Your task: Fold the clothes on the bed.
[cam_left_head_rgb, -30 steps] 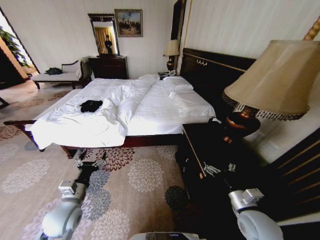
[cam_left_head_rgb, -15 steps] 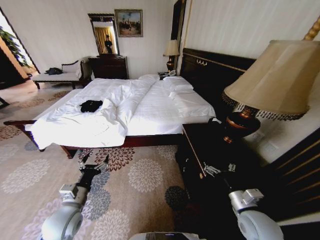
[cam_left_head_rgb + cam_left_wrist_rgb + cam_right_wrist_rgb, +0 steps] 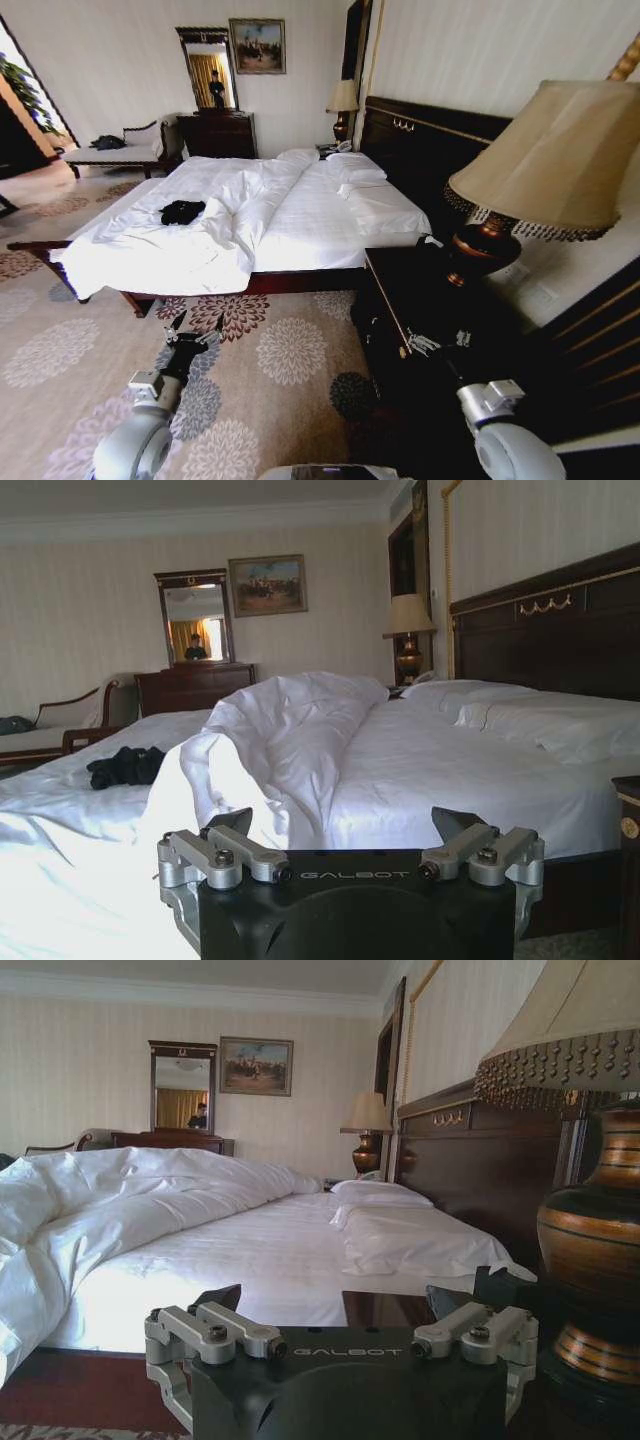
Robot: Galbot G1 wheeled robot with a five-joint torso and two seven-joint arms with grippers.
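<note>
Far beyond left hand (image 3: 196, 330): clothes (image 3: 183, 211).

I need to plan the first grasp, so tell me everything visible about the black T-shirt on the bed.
The black T-shirt lies as a small crumpled heap of soft dark fabric, not spread or folded; sleeves and lettering cannot be made out. It rests on the white duvet of the large dark-framed bed, toward the foot end on the side far from the headboard, beside a raised ridge of bunched duvet. In the left wrist view it shows as a low lumpy bundle. Only bedding touches it; neither gripper is near.
</note>
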